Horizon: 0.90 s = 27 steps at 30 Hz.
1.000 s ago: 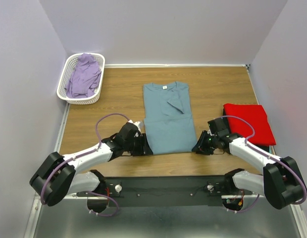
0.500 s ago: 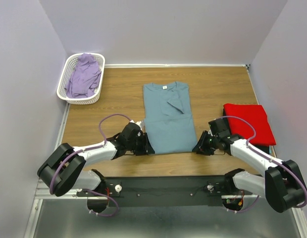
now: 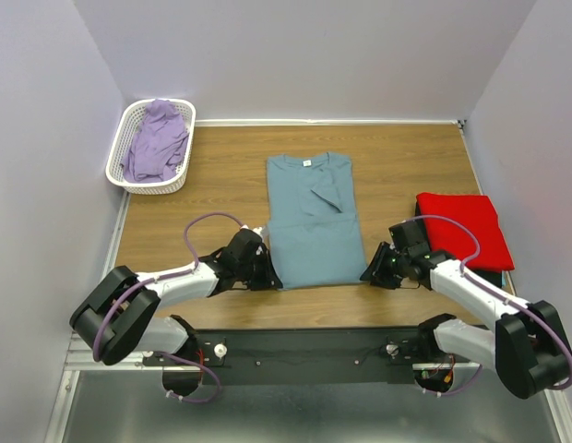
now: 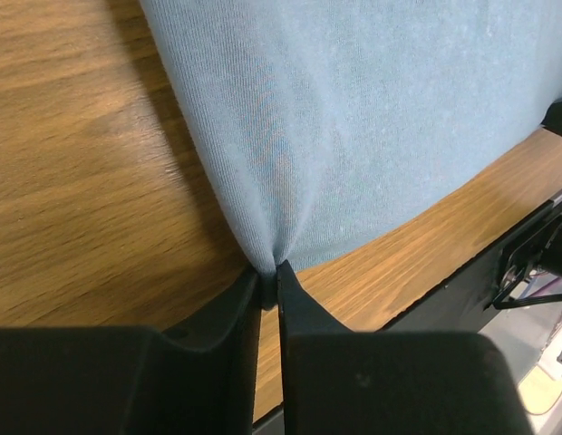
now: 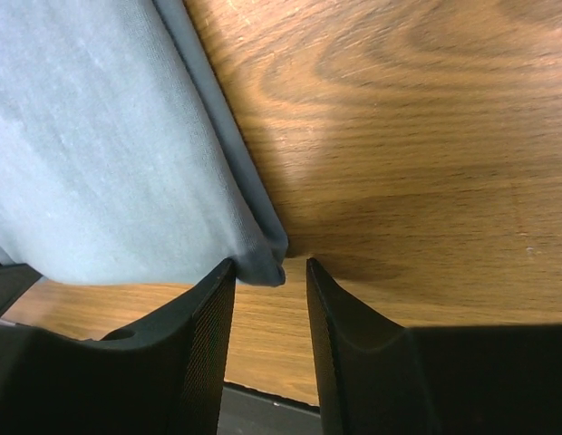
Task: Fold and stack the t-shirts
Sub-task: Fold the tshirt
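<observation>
With the red t-shirt (image 3: 463,229) folded aside, the mid-table blue-grey t-shirt (image 3: 312,221) is pinched at one near corner by the left gripper (image 4: 270,274) and merely straddled at the other by the parted right gripper (image 5: 270,267), while a lilac garment (image 3: 157,138) is left in the basket (image 3: 117,159).

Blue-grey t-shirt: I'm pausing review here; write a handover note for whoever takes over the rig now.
Left gripper: shut on the near-left corner of the blue-grey t-shirt.
Right gripper: open, jaws astride the near-right corner.
Blue-grey t-shirt lies mid-table, sides folded in, collar far; red t-shirt folded at right; lilac garment heaped in the basket.
Done: red folded, blue-grey narrowed.
Left: close right gripper, fold hem towards collar, probably stack on red, then the lilac garment.
</observation>
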Motion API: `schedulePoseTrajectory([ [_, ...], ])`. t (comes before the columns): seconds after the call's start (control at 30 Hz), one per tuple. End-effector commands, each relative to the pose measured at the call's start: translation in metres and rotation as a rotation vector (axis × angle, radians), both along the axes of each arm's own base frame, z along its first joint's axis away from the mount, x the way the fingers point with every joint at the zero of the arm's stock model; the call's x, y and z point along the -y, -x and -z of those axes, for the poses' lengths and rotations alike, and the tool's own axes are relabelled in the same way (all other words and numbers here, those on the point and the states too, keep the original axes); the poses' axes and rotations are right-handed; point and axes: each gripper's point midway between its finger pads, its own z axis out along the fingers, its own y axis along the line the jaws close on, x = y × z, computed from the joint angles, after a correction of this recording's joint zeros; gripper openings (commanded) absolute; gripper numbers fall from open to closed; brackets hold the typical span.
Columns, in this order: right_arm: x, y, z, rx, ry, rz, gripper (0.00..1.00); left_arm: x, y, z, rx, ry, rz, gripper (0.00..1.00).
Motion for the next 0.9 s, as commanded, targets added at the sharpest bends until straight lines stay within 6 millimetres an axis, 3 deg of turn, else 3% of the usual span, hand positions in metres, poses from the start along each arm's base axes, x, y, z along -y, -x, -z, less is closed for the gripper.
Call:
schedulePoseTrajectory([
  [0.0, 0.006, 0.003, 0.006, -0.02, 0.042, 0.006, 0.44, -0.012, 0.005, 0.006, -0.004, -0.073, 0.011, 0.13],
  [0.2, -0.005, 0.002, 0.008, -0.017, -0.011, -0.026, 0.35, -0.01, 0.004, 0.002, 0.002, -0.065, 0.022, 0.06],
  [0.3, -0.014, 0.005, 0.013, -0.035, -0.029, -0.055, 0.22, -0.009, 0.004, -0.001, 0.01, -0.064, 0.034, 0.01],
  [0.4, -0.026, 0.007, 0.01, -0.038, -0.035, -0.097, 0.01, -0.009, 0.0, -0.007, 0.028, -0.077, 0.05, 0.0],
  [0.5, -0.034, 0.019, 0.004, -0.046, -0.044, -0.153, 0.0, -0.016, 0.004, -0.01, 0.03, -0.118, 0.073, 0.0],
  [0.67, -0.025, 0.031, -0.025, 0.014, -0.023, -0.21, 0.0, -0.011, 0.013, -0.04, 0.055, -0.078, 0.131, 0.0],
  [0.7, -0.019, 0.04, -0.05, 0.019, -0.021, -0.211, 0.0, -0.018, 0.007, -0.064, 0.09, -0.124, 0.123, 0.0],
  [0.73, -0.02, 0.036, -0.056, 0.038, -0.023, -0.209, 0.0, -0.023, 0.01, -0.061, 0.074, -0.145, 0.119, 0.0],
  [0.77, -0.017, 0.038, -0.061, 0.033, -0.013, -0.209, 0.0, -0.018, 0.002, -0.08, 0.116, -0.125, 0.113, 0.0],
  [0.87, -0.02, 0.027, -0.085, 0.087, -0.016, -0.201, 0.0, -0.015, -0.008, -0.107, 0.158, -0.118, 0.107, 0.0],
])
